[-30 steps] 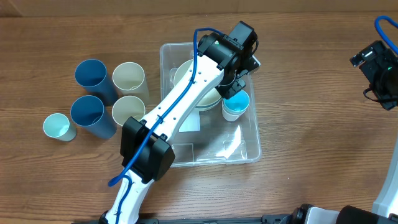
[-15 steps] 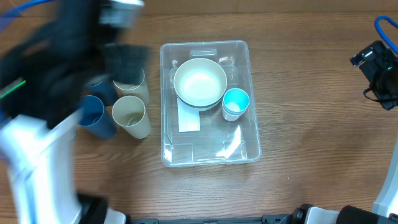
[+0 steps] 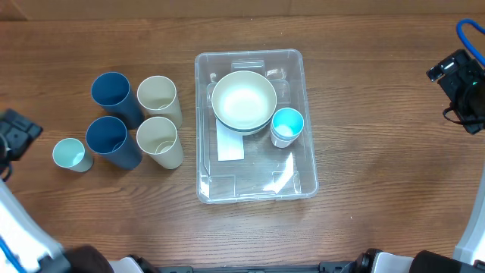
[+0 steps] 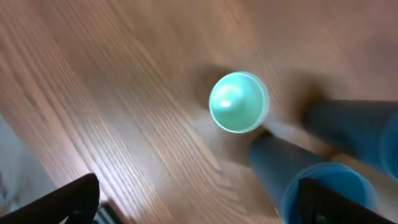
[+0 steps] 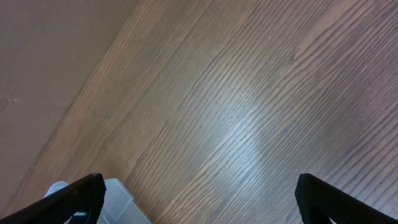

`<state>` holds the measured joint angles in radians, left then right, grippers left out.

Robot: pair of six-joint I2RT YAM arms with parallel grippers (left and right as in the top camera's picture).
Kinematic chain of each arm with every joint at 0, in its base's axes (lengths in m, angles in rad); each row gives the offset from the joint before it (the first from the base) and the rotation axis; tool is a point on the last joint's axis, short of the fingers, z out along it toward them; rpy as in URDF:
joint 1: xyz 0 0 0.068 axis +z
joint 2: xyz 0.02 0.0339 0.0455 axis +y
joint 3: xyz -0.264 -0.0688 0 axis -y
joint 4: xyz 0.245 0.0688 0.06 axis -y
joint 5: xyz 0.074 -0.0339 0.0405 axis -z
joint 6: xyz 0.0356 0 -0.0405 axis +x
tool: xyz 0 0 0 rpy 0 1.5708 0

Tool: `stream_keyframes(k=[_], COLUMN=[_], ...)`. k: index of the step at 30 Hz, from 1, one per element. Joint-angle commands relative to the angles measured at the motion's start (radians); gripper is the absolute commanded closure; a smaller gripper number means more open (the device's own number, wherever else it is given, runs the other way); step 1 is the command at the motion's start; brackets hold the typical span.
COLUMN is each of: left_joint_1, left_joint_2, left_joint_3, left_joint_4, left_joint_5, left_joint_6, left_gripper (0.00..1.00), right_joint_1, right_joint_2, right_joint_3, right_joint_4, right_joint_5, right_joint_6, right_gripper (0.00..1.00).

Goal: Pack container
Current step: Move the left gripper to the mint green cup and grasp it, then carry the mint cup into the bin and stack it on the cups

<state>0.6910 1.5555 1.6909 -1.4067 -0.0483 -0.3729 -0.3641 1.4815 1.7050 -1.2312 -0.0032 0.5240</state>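
The container (image 3: 258,179), a clear rectangular bin, sits mid-table. Inside it rest a cream bowl (image 3: 244,100) and, just to the bowl's right, a small light-blue cup (image 3: 287,126). My left gripper (image 3: 12,135) is at the far left edge, open and empty, well away from the container. In the left wrist view, blurred, its open gripper (image 4: 199,210) hangs above a small teal cup (image 4: 239,102) and a dark blue cup (image 4: 323,186). My right gripper (image 3: 456,79) stays at the far right, open and empty. In the right wrist view, that gripper (image 5: 199,205) is over bare wood, with a container corner (image 5: 124,200) at lower left.
Left of the container stand two dark blue cups (image 3: 114,95) (image 3: 110,141), two cream cups (image 3: 158,97) (image 3: 159,141) and a small pale cup (image 3: 70,154). A white label (image 3: 230,144) lies on the container's base.
My left arm has pulled out of the container and swung to the far left edge, its gripper opening. The small light-blue cup stays in the container. The right arm is still.
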Motion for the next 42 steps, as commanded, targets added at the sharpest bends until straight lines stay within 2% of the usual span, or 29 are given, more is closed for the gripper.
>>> stream_keyframes(k=[1, 4, 15, 17, 20, 21, 25, 26, 28, 30, 34, 37, 40, 42], left_joint_1=[0.009, 0.007, 0.004, 0.004, 0.004, 0.004, 0.004, 0.004, 0.004, 0.005, 0.01, 0.002, -0.055, -0.176], left_joint_2=[0.076, 0.157, 0.33, 0.341, 0.341, 0.341, 0.341, 0.341, 0.341, 0.341, 0.338, 0.318, 0.273, 0.227], left_joint_3=[-0.128, -0.158, -0.261, -0.262, -0.262, -0.27, -0.319, -0.326, -0.326, -0.304, -0.086, 0.199, 0.47, 0.645], left_joint_4=[0.088, 0.125, 0.291, 0.321, 0.359, 0.378, 0.448, 0.461, 0.473, 0.455, 0.254, 0.036, -0.1, -0.146], left_joint_5=[0.081, 0.055, 0.034, 0.034, 0.033, 0.033, 0.034, 0.035, 0.047, 0.052, 0.053, 0.148, 0.315, 0.414], left_joint_6=[0.005, 0.03, 0.052, 0.051, 0.051, 0.051, 0.043, 0.043, 0.043, 0.028, 0.021, 0.014, 0.134, 0.274], left_gripper=[0.06, 0.13, 0.19, 0.32, 0.6, 0.63, 0.66, 0.79, 0.96, 0.96, 0.96, 0.96, 0.96, 0.96], right_joint_1=[0.004, 0.004, 0.004, 0.004, 0.004, 0.004, 0.004, 0.004, 0.004, 0.004, 0.004, 0.004, 0.004, 0.004], right_joint_2=[-0.008, -0.008, -0.008, -0.008, -0.008, -0.008, -0.008, -0.008, -0.008, -0.008, -0.008, -0.008, -0.008, -0.008], right_joint_3=[0.003, 0.003, 0.003, 0.003, 0.003, 0.003, 0.003, 0.003, 0.003, 0.003, 0.003, 0.003, 0.003, 0.003], right_joint_4=[0.003, 0.003, 0.003, 0.003, 0.003, 0.003, 0.003, 0.003, 0.003, 0.003, 0.003, 0.003, 0.003, 0.003], right_joint_5=[-0.001, -0.001, -0.001, -0.001, -0.001, -0.001, -0.001, -0.001, -0.001, -0.001, -0.001, -0.001, -0.001, -0.001], right_joint_6=[0.008, 0.008, 0.008, 0.008, 0.008, 0.008, 0.008, 0.008, 0.008, 0.008, 0.008, 0.008, 0.008, 0.008], right_gripper=[0.0, 0.0, 0.0, 0.0, 0.0, 0.0, 0.0, 0.0, 0.0, 0.0, 0.0, 0.0, 0.0, 0.0])
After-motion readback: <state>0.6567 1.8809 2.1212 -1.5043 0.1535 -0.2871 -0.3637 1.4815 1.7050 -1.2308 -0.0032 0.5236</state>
